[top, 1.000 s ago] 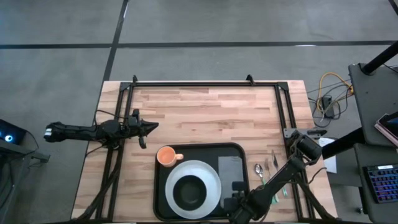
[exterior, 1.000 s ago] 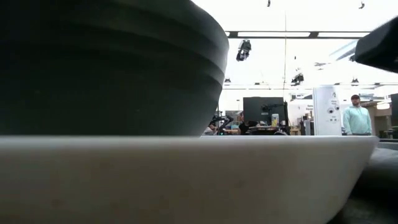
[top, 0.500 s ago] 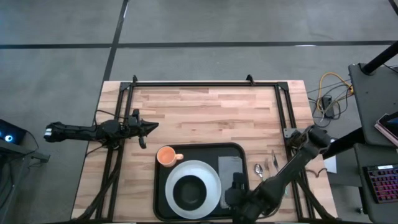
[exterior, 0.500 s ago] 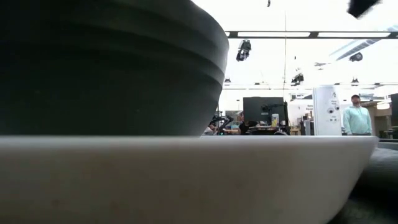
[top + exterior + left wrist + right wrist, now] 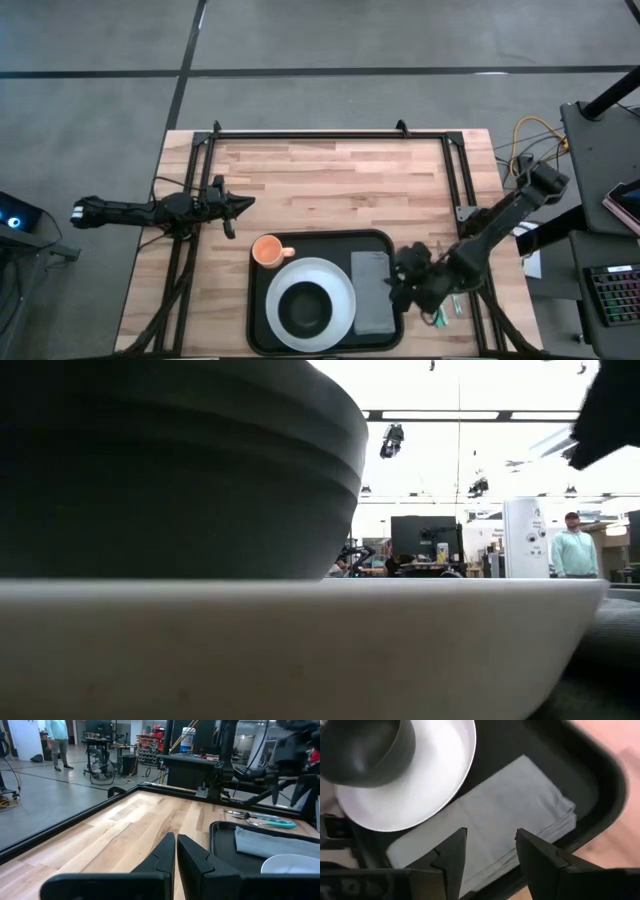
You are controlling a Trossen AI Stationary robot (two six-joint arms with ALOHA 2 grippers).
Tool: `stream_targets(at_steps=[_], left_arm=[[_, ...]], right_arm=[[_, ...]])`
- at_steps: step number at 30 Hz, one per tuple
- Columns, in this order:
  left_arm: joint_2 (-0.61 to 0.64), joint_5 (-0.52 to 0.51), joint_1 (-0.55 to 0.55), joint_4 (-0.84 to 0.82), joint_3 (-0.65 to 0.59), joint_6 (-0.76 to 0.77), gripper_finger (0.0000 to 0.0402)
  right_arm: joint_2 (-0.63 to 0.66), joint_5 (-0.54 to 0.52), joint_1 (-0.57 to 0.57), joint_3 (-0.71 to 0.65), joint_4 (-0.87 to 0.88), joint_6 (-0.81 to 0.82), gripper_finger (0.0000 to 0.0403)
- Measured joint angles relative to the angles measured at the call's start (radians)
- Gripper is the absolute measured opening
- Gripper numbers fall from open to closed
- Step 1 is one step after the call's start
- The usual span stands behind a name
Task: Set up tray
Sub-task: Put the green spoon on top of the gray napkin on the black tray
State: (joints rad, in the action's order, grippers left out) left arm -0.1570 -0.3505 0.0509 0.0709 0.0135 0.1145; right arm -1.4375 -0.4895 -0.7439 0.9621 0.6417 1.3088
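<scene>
The black tray (image 5: 325, 240) lies at the near edge of the wooden table (image 5: 330, 180) (plate, bowl and grey napkin (image 5: 372, 290) on it). The right gripper (image 5: 400, 285) hangs released above the tray's right rim. The left gripper (image 5: 240, 203) waits clenched, well apart.

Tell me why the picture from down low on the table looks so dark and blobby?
Low view: the dark bowl and white plate sit so near the camera that they fill it, soft and blurred, against bright ceiling lights. High view: evenly lit and clear. Right wrist view: the tray edge is smeared.
</scene>
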Motion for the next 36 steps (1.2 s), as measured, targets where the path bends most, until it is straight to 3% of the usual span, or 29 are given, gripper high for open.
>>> stream_targets(at_steps=[5, 11, 16, 20, 25, 36], left_arm=[[0.000, 0.000, 0.000, 0.000, 0.000, 0.000, 0.0000], [0.000, 0.000, 0.000, 0.000, 0.000, 0.000, 0.0000], [0.000, 0.000, 0.000, 0.000, 0.000, 0.000, 0.0000], [0.000, 0.000, 0.000, 0.000, 0.000, 0.000, 0.0000], [0.000, 0.000, 0.000, 0.000, 0.000, 0.020, 0.0000], [0.000, 0.000, 0.000, 0.000, 0.000, 0.022, 0.0000]], right_arm=[[0.110, 0.053, -0.035, -0.164, -0.070, 0.208, 0.0154], [0.143, 0.286, -0.051, -0.253, -0.068, 0.406, 0.0190], [0.108, 0.334, -0.052, -0.245, -0.043, 0.423, 0.0235], [0.072, 0.354, -0.053, -0.197, 0.105, 0.517, 0.0257], [0.021, 0.441, -0.053, -0.168, 0.154, 0.558, 0.0254], [-0.120, 0.449, -0.075, -0.106, 0.103, 0.550, 0.0233]])
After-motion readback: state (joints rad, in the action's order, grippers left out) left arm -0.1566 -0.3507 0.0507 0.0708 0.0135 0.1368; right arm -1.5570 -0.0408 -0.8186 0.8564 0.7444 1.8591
